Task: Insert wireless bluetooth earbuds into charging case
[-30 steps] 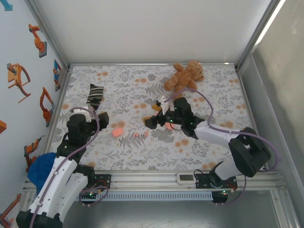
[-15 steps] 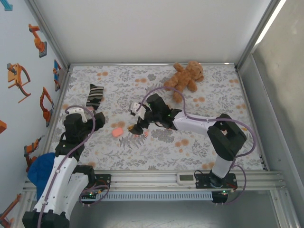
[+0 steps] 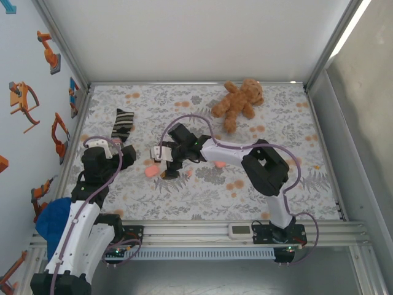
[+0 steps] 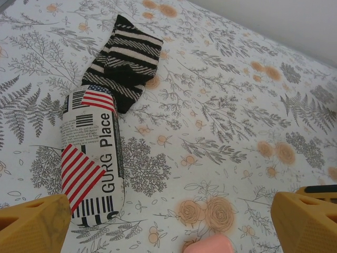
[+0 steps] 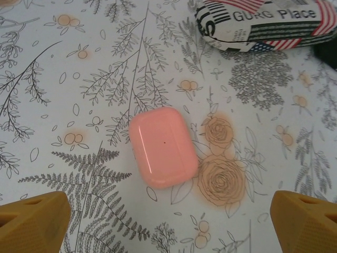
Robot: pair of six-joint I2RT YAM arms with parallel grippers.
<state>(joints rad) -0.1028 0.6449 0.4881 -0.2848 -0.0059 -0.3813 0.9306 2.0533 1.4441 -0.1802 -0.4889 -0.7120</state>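
A shut, salmon-pink charging case (image 5: 163, 146) lies flat on the flowered cloth. It sits ahead of my right gripper (image 5: 168, 222), which is open with its yellow fingertips (image 5: 34, 221) wide on either side and not touching it. From above, the right gripper (image 3: 167, 167) hovers just right of the case (image 3: 151, 170). A tiny pink earbud (image 3: 188, 173) lies just to the right, and another pink piece (image 3: 219, 164) lies further right. My left gripper (image 4: 168, 224) is open and empty, with the case's edge (image 4: 208, 245) low in its view. From above, the left gripper (image 3: 105, 150) is left of the case.
A white glasses case printed "GURG Place" (image 4: 92, 153) lies by a striped black-and-white sock (image 4: 124, 63), left of the pink case. A brown teddy bear (image 3: 238, 98) sits at the back right. Frame walls bound the table (image 3: 250, 198).
My right arm has swung left from the table's middle to hover over the pink case. The left gripper has drawn back a little toward its base.
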